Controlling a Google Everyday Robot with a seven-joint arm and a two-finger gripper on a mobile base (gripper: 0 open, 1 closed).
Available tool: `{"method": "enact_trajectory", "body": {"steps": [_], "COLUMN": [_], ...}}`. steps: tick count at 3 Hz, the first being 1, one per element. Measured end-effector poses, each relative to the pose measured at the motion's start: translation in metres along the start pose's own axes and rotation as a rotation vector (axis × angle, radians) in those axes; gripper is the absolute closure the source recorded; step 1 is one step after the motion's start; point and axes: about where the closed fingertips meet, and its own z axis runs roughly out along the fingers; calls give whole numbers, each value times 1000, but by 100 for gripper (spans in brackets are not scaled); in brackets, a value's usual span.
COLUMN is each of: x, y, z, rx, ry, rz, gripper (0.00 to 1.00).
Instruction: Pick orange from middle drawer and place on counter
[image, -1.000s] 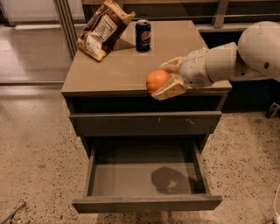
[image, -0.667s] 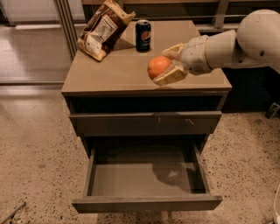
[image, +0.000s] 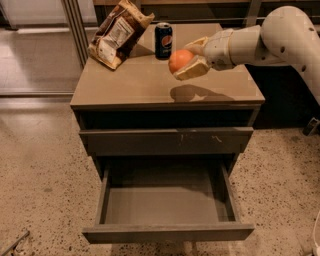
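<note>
My gripper (image: 187, 60) is shut on the orange (image: 179, 60) and holds it above the middle of the tan counter (image: 130, 85), casting a shadow on the top below it. The white arm reaches in from the right. The middle drawer (image: 167, 205) is pulled wide open below, and its grey floor holds nothing. The closed drawer front above it bears pale scratch marks.
A crumpled brown chip bag (image: 119, 32) lies at the counter's back left. A dark blue soda can (image: 163, 41) stands at the back centre, just left of the orange. Speckled terrazzo floor (image: 40, 190) surrounds the cabinet.
The gripper has carried the orange backward, from near the counter's front edge to above its middle, closer to the can.
</note>
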Motion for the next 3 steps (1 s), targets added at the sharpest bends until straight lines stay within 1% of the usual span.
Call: {"method": "enact_trajectory", "body": {"steps": [1,2,3], "x": [19,36,50], "y": [-15,-21,-21], "z": [16,29,39], "rx": [8,5,-10], "ry": [-8,-3,12], "rz": [66,125,172], "gripper": [100,100,100]}}
